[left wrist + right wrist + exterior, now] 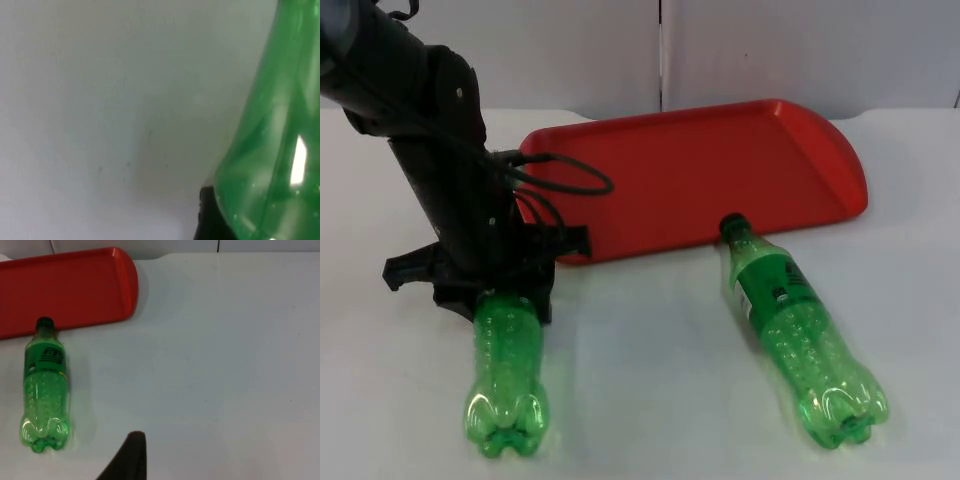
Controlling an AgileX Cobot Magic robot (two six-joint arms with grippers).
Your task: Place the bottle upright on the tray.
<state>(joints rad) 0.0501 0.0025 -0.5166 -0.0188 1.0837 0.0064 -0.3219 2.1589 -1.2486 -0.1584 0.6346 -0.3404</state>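
Two green plastic bottles lie on the white table. The left bottle (507,375) points its base toward the near edge, and its neck end is hidden under my left gripper (508,292), which is shut on it. In the left wrist view the bottle's shoulder (272,165) rests against a black fingertip (209,216). The right bottle (795,335) lies with its dark cap touching the front rim of the red tray (650,165). The same bottle (44,385) and tray (75,287) appear in the right wrist view, well to the side of my waiting right gripper (131,459).
The tray sits at the back centre, close to the grey partition wall (770,45). Bare white table (650,380) lies between the two bottles and to the right of the right bottle.
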